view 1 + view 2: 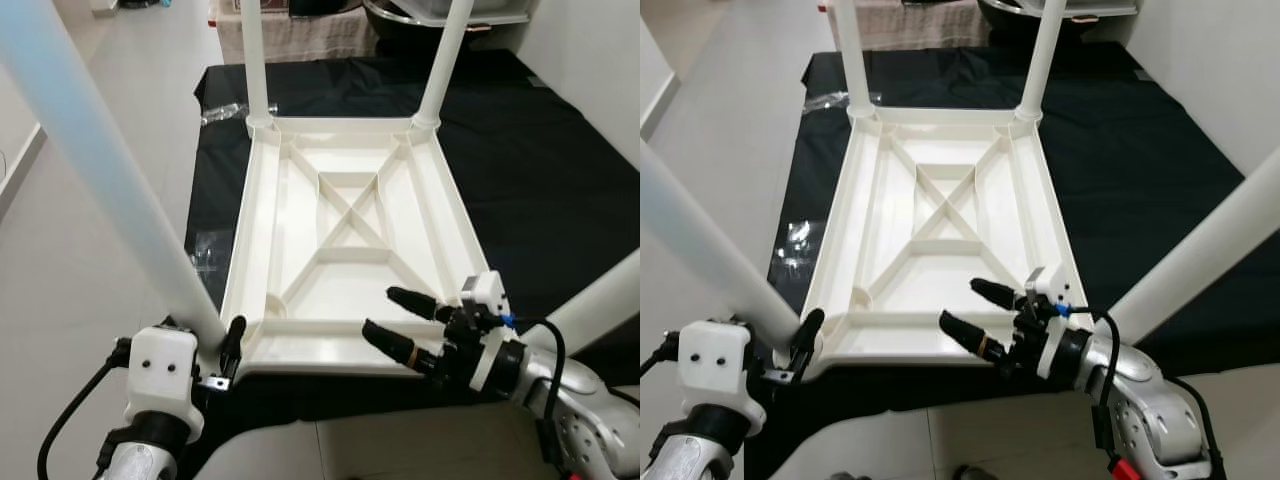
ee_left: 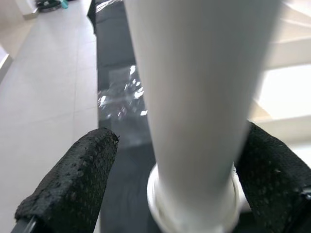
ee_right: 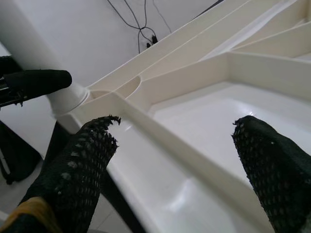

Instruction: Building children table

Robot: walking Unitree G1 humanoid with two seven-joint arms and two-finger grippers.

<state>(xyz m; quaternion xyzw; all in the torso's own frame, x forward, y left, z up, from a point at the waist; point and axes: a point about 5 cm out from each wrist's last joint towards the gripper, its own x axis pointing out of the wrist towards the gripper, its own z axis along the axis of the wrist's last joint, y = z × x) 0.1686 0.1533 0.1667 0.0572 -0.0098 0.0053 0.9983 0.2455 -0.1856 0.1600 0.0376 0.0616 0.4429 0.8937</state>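
A white plastic table top point(image 1: 350, 255) lies upside down on a black cloth point(image 1: 530, 170), ribs facing up. Two white legs point(image 1: 253, 60) point(image 1: 445, 60) stand in its far corners. A third leg point(image 1: 110, 170) rises from the near left corner. My left gripper point(image 1: 205, 335) is open and straddles this leg's base point(image 2: 194, 145), one finger point(image 2: 73, 179) standing apart from it. A fourth leg point(image 1: 1200, 250) slants up from the near right corner. My right gripper point(image 1: 395, 318) is open and holds nothing, hovering over the top's near rim point(image 3: 160, 141).
Crumpled clear plastic bags point(image 1: 205, 255) point(image 1: 225, 112) lie on the cloth's left side. Pale tiled floor point(image 1: 90, 280) runs along the left. Furniture and a dark bowl point(image 1: 400, 15) stand beyond the far end.
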